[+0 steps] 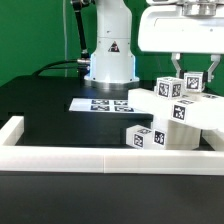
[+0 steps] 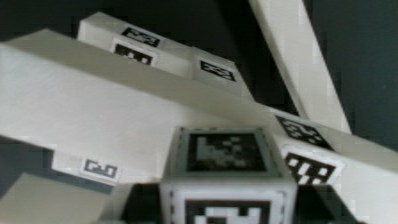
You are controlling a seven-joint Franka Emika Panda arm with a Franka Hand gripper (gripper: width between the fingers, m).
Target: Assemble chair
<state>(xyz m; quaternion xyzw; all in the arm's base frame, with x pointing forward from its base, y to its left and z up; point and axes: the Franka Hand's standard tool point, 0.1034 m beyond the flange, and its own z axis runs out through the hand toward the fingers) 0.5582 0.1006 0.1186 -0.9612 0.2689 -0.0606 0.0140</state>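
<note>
surface: black top (image 1: 40, 110), green backdrop, white border rail (image 1: 100, 157) in front
chair: white parts (image 1: 175, 112) piled at the exterior view's right, behind the rail
gripper: (image 1: 190, 77) clamped on a small tagged block (image 2: 222, 180) atop the pile
relation: block directly under the gripper, long bars slanting beneath
marker board: (image 1: 100, 103) just beside the pile
</note>
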